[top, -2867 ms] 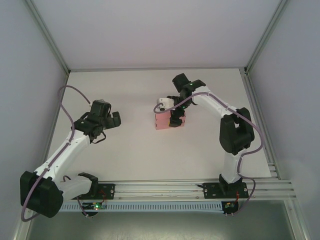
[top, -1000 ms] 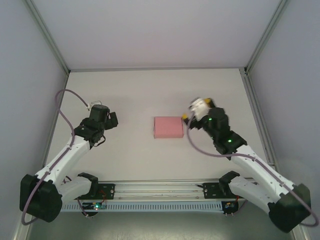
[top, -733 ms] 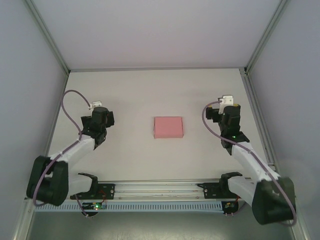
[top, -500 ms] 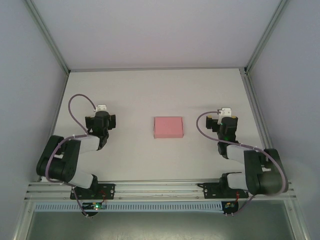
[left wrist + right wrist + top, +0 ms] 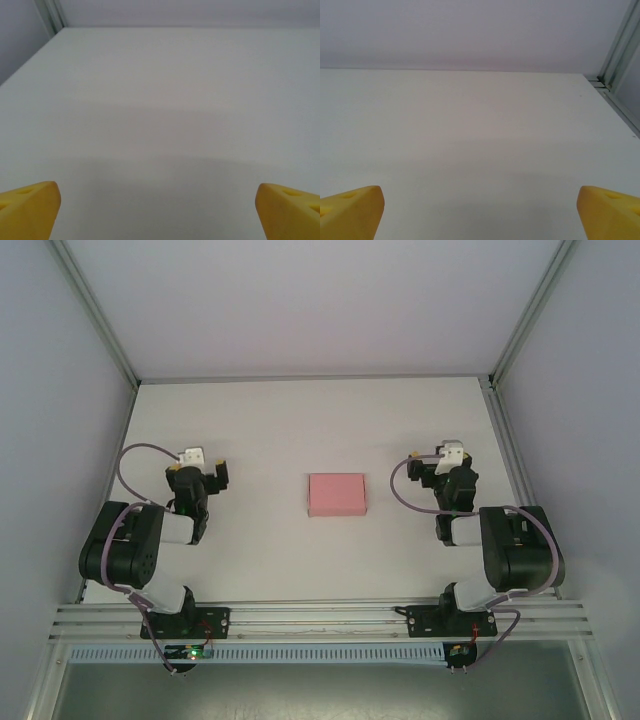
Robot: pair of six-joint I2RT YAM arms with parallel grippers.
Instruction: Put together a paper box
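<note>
The paper box (image 5: 337, 494) is a small closed pink rectangular box lying alone in the middle of the white table (image 5: 300, 420). My left gripper (image 5: 196, 472) is folded back over its base, well to the left of the box, open with nothing between its yellow fingertips (image 5: 30, 207). My right gripper (image 5: 440, 468) is folded back the same way, well to the right of the box. It stands open too, its fingertips (image 5: 352, 210) wide apart over bare table. Neither gripper touches the box.
Grey walls close the table in at the back and both sides. A metal frame post (image 5: 617, 45) runs along the right edge. An aluminium rail (image 5: 320, 620) carries the arm bases at the near edge.
The right gripper has moved away from the box and pulled back to the right. Both arms have folded back over their bases. The box has shifted a little towards the near edge and lies closed in the middle.
</note>
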